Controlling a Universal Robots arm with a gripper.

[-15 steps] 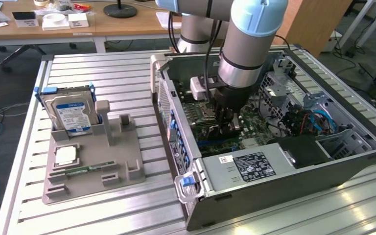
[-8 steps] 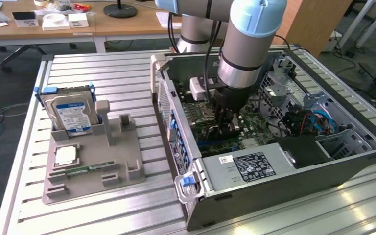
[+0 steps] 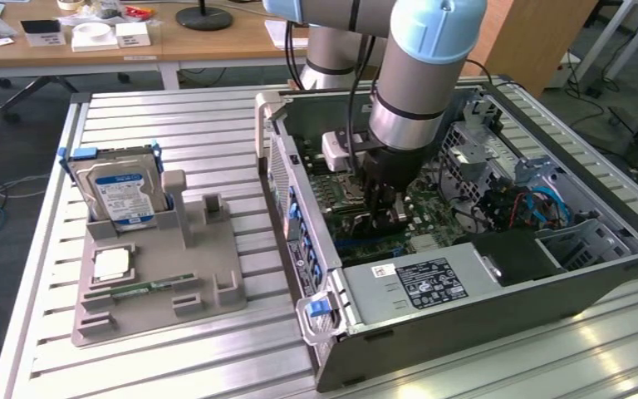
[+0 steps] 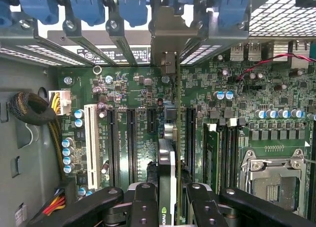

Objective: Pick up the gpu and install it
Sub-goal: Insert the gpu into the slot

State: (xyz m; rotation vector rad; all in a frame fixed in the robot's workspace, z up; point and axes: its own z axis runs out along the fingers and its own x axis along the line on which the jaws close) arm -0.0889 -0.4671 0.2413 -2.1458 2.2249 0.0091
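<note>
In the exterior view the gripper (image 3: 384, 218) is reaching down inside the open computer case (image 3: 485, 283), over the green motherboard (image 3: 355, 226), so the install step is under way. In the wrist view its black fingers (image 4: 143, 207) are opening around the gpu (image 4: 167, 187), a thin card standing edge-on above a long dark slot (image 4: 189, 133); seating it is calling for exact alignment.

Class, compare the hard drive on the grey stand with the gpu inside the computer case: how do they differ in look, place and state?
The hard drive is silver with a blue label; the gpu is black, seen edge-on. The hard drive stands upright in the stand outside the case; the gpu is down over the motherboard's slots. The hard drive stands free; the gpu sits between the pincer's fingers. Both are on edge.
</note>
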